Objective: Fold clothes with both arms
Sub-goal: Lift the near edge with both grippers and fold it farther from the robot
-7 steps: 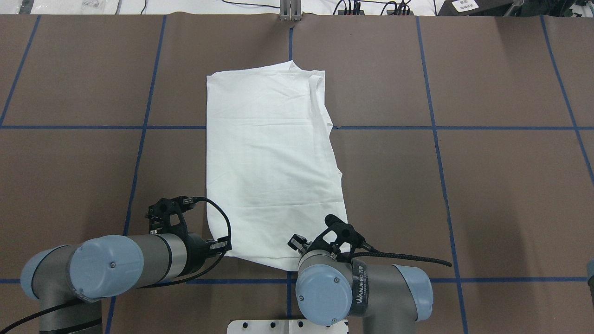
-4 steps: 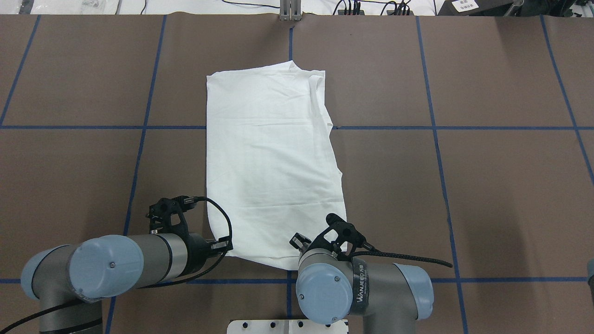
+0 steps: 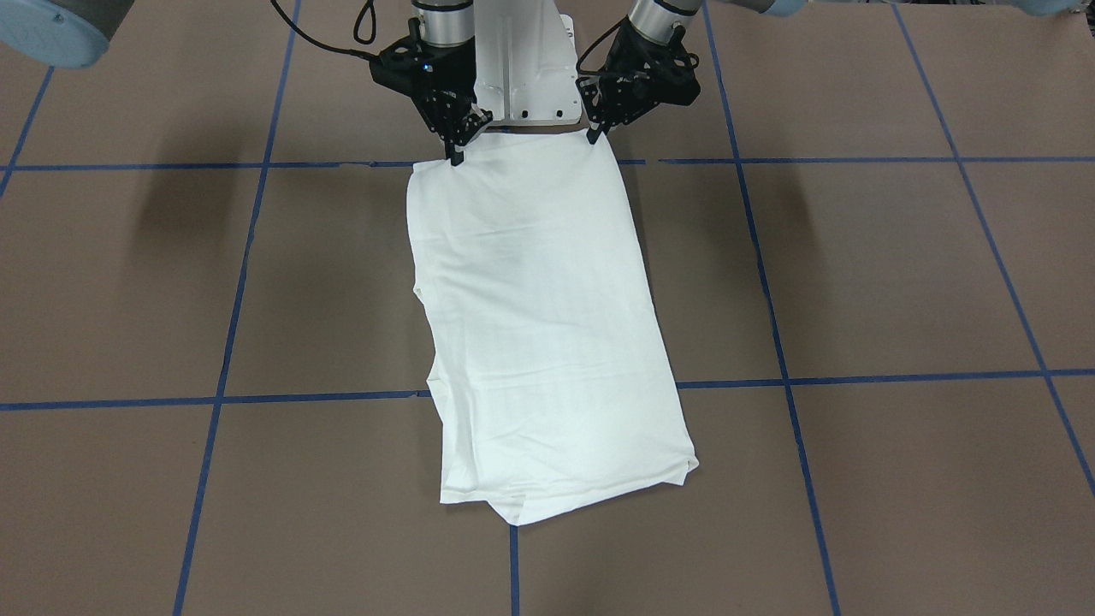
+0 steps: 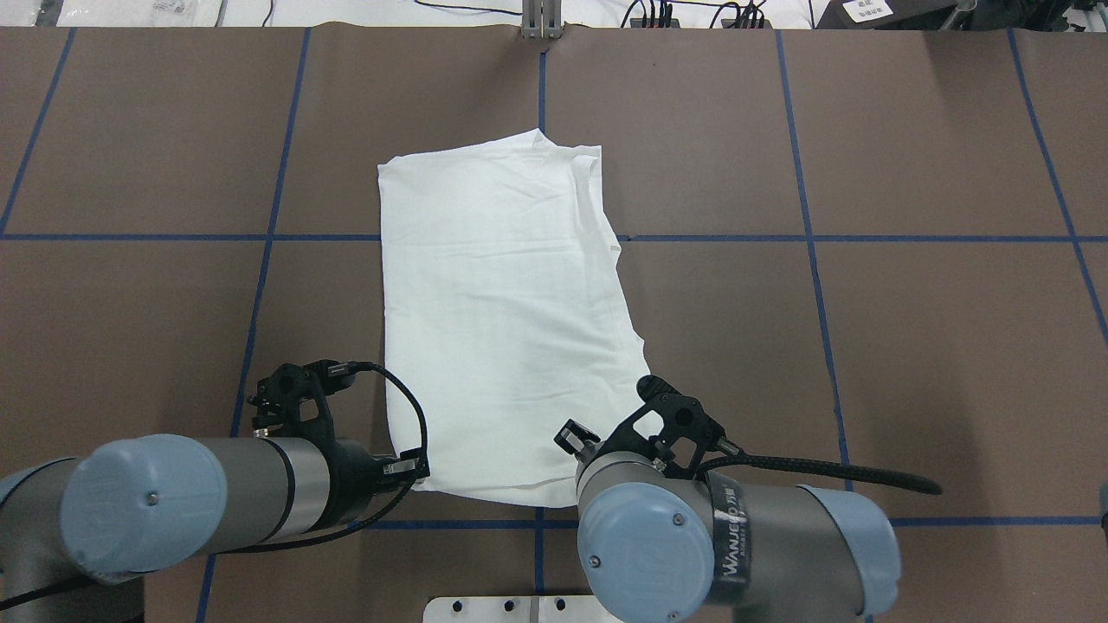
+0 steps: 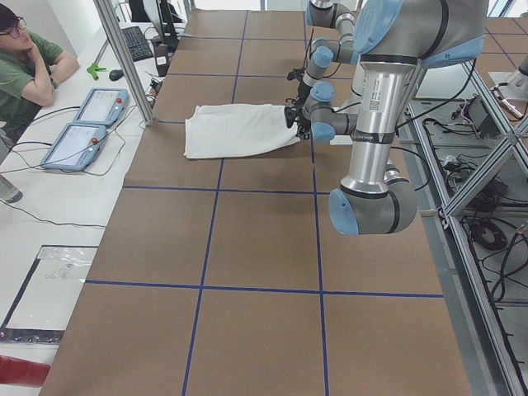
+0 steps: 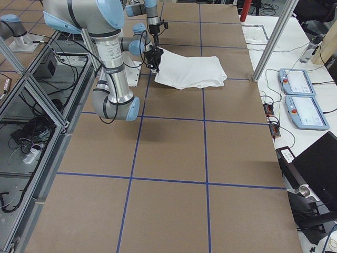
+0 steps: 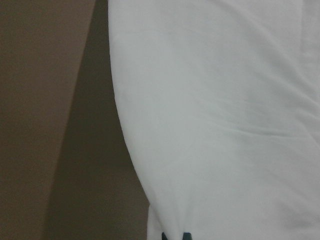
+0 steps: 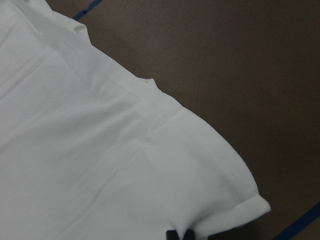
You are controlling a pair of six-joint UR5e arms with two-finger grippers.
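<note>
The white shirt (image 3: pixel 539 325) lies folded into a long strip on the brown table, running away from the robot; it also shows in the overhead view (image 4: pixel 502 311). No print, collar or tag shows. My left gripper (image 3: pixel 593 135) is shut on the strip's near corner on my left. My right gripper (image 3: pixel 453 158) is shut on the other near corner. Both corners are raised slightly off the table. In the overhead view the wrists partly hide both grippers. The left wrist view shows cloth (image 7: pixel 225 125) pinched at the bottom edge, as does the right wrist view (image 8: pixel 100 165).
The table (image 3: pixel 855 274) is brown with blue tape lines. The white pedestal plate (image 3: pixel 522 81) sits just behind the grippers. An operator (image 5: pixel 25 66), two tablets (image 5: pixel 82 124) and a metal post (image 5: pixel 124 58) stand at the far side.
Both arms have risen and look larger from overhead; the right arm has shifted to the right. The shirt's near edge has lifted with them and its far edge has slid slightly toward the robot.
</note>
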